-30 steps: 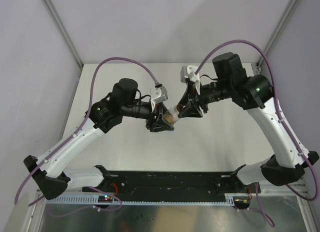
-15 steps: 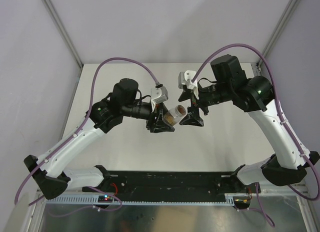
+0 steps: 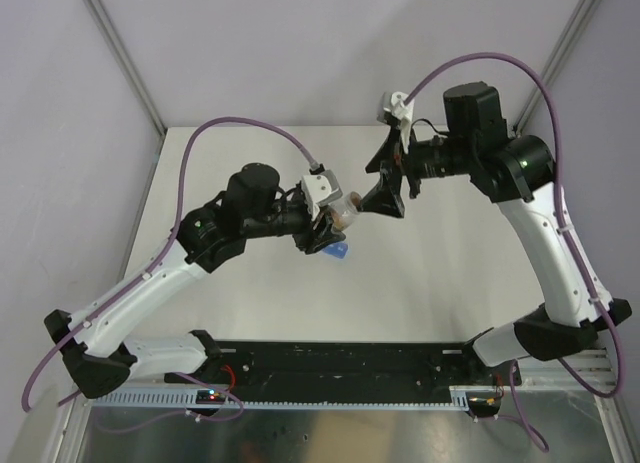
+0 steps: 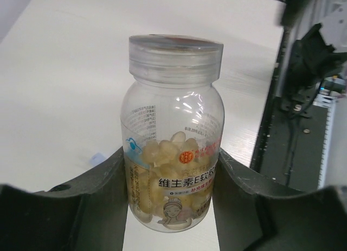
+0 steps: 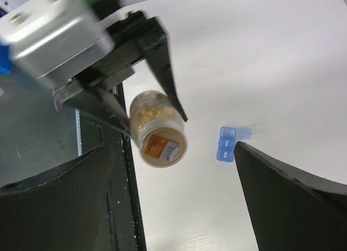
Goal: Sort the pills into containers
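A clear bottle [image 4: 172, 126] with its clear cap [image 4: 175, 58] on holds pale yellow pills [image 4: 162, 153]. My left gripper [image 4: 171, 153] is shut on the bottle's lower body and holds it above the table. In the top view the bottle [image 3: 344, 218] points its cap toward my right gripper [image 3: 386, 197], which is open and a little apart from it. The right wrist view shows the bottle [image 5: 158, 129] end-on between the wide-spread jaws. The containers are the compartments of a small light-blue pill box [image 5: 226, 143], which lies on the table below the bottle [image 3: 339, 251].
The white table [image 3: 450, 283] runs back to grey walls. A black base rail [image 3: 340, 368] crosses the near edge. Purple cables arch over both arms. The left gripper's body [image 5: 81, 50] fills the upper left of the right wrist view.
My right gripper, shut on the bottle's cap a second ago, has opened and drawn back up and to the right. The left arm shifted the bottle slightly toward the far side of the table, uncovering the pill box.
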You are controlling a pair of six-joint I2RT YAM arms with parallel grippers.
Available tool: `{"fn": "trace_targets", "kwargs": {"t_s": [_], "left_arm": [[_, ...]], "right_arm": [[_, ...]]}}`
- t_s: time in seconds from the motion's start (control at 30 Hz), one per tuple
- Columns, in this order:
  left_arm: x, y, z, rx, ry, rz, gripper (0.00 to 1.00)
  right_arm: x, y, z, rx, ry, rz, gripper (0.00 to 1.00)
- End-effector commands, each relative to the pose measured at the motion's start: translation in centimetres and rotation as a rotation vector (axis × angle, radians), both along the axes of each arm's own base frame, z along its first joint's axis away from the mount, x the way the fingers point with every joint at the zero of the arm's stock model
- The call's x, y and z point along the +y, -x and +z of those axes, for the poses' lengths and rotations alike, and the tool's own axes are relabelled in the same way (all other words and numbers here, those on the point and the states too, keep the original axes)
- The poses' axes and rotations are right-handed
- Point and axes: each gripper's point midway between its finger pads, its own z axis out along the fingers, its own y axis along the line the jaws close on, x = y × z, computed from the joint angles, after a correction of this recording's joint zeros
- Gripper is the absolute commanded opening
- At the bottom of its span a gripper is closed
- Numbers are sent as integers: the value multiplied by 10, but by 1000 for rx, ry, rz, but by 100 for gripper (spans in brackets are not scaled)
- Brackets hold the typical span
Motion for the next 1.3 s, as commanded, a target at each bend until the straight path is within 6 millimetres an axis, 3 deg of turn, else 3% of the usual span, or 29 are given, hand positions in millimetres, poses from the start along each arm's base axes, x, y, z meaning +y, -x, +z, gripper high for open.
{"fn": "trace_targets", "kwargs": {"t_s": [0.0,0.17,0.43,0.63,0.93,1.13,1.27], "left_arm": [[8,-22,13,-152,-26,129,0],[12,-34,12,-210,-72,209,0],[18,-44,13,-242,-89,277,0],[18,-45,13,-244,-89,283,0],[15,-43,6,-233,-95,266,0],[10,-31,4,-203,-70,195,0],[-1,-1,8,-113,4,23,0]], "right_arm": [[12,-26,5,96,-66,-69,97],[23,-40,-9,184,-68,-81,96],[32,-36,-26,270,-69,-16,87],[33,-31,-32,295,-69,20,73],[34,-27,-32,290,-75,53,44],[29,-20,-30,227,-67,82,24],[21,-10,-24,144,-61,113,19]]}}
